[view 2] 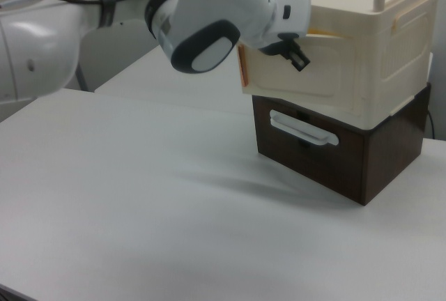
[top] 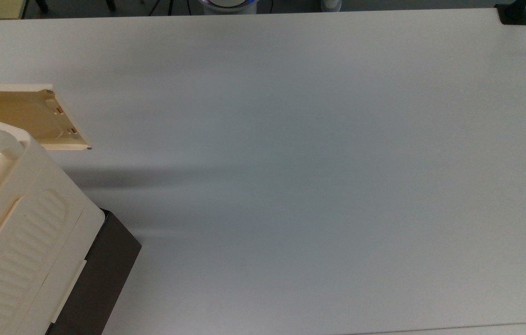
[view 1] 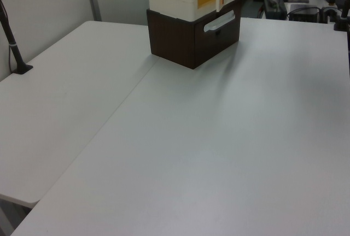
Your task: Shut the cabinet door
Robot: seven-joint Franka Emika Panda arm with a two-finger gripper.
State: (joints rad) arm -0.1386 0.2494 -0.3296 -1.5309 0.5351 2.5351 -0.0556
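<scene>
Right view puts the arm (view 2: 209, 19) close against the cabinet door (view 2: 306, 71), which stands slightly ajar on the cabinet (view 2: 362, 43) above the dark brown base (view 2: 334, 151); the gripper fingers are together. The step in hand looks like the closing push, nearly done; the next move calls for pressing the panel flush. Top view shows the door's (top: 35, 118) inner face and latch marks at its far left, over the white table (top: 290, 163).

Smooth cream plastic cabinet door (top: 21, 118), matt white table (top: 290, 163)
</scene>
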